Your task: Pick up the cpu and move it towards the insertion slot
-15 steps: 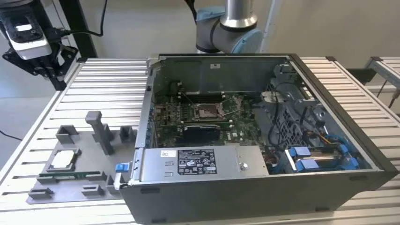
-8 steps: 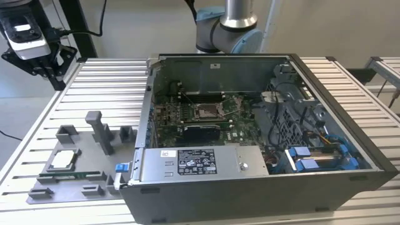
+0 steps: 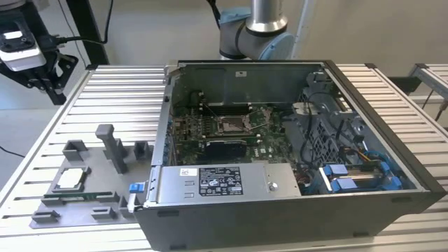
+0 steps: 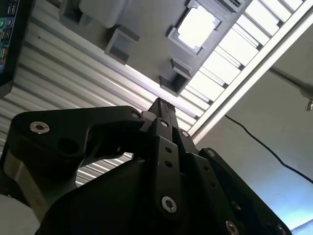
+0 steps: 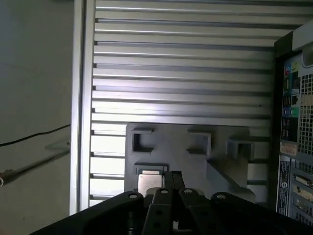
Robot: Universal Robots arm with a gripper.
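Slatted table (image 3: 119, 100), cpu (image 3: 72, 179) in grey fixture (image 3: 104, 182)

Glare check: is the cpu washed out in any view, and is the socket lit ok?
Second wrist view: the cpu is washed out to plain white, and the table slats beside it glare too. First wrist view: the cpu is pale and bright, near white, partly behind the gripper. Exterior view: even light; the socket sits in shade, but its metal frame catches light.
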